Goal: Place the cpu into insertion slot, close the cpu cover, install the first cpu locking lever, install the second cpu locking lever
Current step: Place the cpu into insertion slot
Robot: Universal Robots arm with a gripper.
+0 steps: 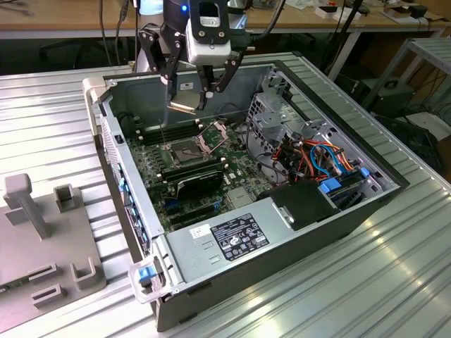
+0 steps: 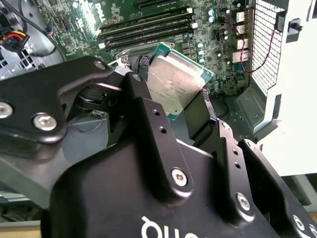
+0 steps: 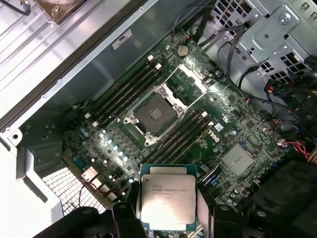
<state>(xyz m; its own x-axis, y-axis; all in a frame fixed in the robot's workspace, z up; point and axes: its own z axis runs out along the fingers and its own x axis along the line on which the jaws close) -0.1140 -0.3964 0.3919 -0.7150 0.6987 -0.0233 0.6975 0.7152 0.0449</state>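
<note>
Step one in hand: fingers (image 2: pixel 153 119) clamped on the cpu (image 3: pixel 167 201), open insertion slot (image 3: pixel 154 113) well below them, cpu cover (image 3: pixel 190 79) flipped up. Seating it probably needs careful squaring up.

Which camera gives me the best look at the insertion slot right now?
First wrist view: the insertion slot lies unobstructed, its pin field bare. The exterior view shows it at a slant, from afar; in the second wrist view the cpu mostly hides it.

Lab or workshop: open computer case (image 1: pixel 246 289) on ribbed metal bench (image 1: pixel 366 282), cabled wooden desks (image 1: pixel 70 14) behind.
</note>
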